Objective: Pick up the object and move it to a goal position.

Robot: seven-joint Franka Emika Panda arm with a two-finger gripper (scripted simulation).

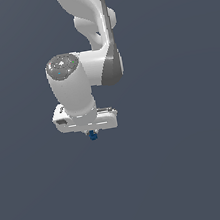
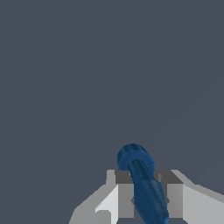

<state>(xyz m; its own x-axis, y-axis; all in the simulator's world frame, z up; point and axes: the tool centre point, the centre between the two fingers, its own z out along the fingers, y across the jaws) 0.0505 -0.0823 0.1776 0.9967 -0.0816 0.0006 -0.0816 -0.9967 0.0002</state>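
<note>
Closest to the wrist camera sits the object (image 2: pixel 146 188), a dark blue elongated piece with a rounded, rimmed end, lying between the two grey fingers (image 2: pixel 126 199) of the hand (image 2: pixel 146 199). Both pads press against its sides, so the hand is clamped on it. In the exterior view only a small blue tip of the object (image 1: pixel 92 135) pokes out beneath the white hand (image 1: pixel 92 131), which points straight down from the arm (image 1: pixel 91 44).

Around it both views show only a flat, dark grey-blue field. No worktop edge, shadow or contact line is visible, so I cannot tell whether the object rests on a surface or hangs in the air. No goal marker appears in either view.

Judging from the firm grip, the grasp step looks done and the carry to the goal is the step in hand. The next move calls for keeping the fingers closed while the arm travels, since the object is thin and juts well past the pads. A slip or a twist in the grip seems the main risk.
</note>
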